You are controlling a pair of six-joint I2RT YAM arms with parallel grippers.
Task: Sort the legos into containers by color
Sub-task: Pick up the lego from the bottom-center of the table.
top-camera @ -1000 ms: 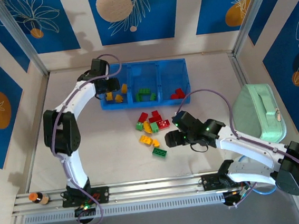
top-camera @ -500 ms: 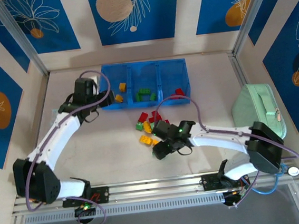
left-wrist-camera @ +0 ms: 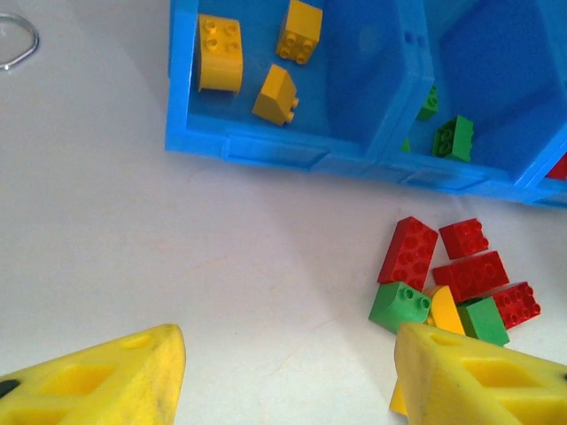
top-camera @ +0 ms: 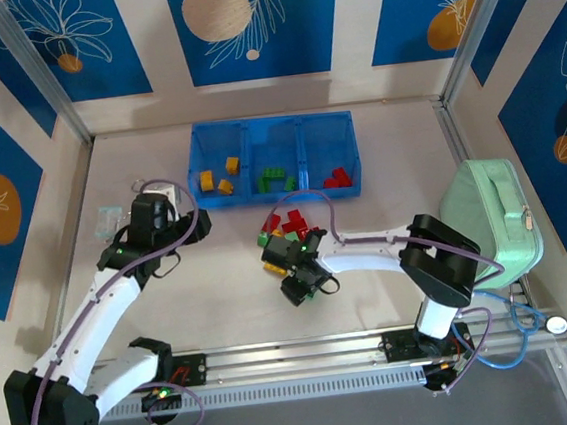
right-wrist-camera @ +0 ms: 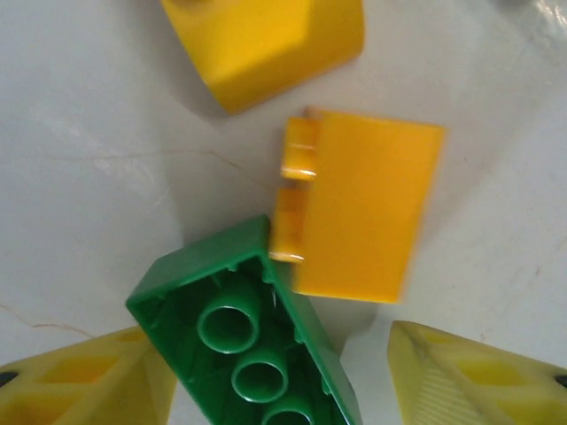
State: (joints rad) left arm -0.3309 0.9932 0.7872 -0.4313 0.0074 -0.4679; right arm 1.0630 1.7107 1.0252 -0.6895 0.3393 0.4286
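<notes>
Legos (top-camera: 290,224) lie loose just before the tray (top-camera: 262,199). One green brick (right-wrist-camera: 248,328) sits underside-up between the right gripper's (right-wrist-camera: 275,359) parted jaws. The plastic looks light, stiff and slick, so its flat long sides should be pinched squarely. The left gripper (left-wrist-camera: 288,359) hangs parted and empty.

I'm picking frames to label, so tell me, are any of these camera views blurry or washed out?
Top external: evenly lit, sharp, soft shadows. Left wrist: tray and loose bricks crisp, no glare. Right wrist: very close, a yellow brick has smeared edges, the green brick is soft.
</notes>
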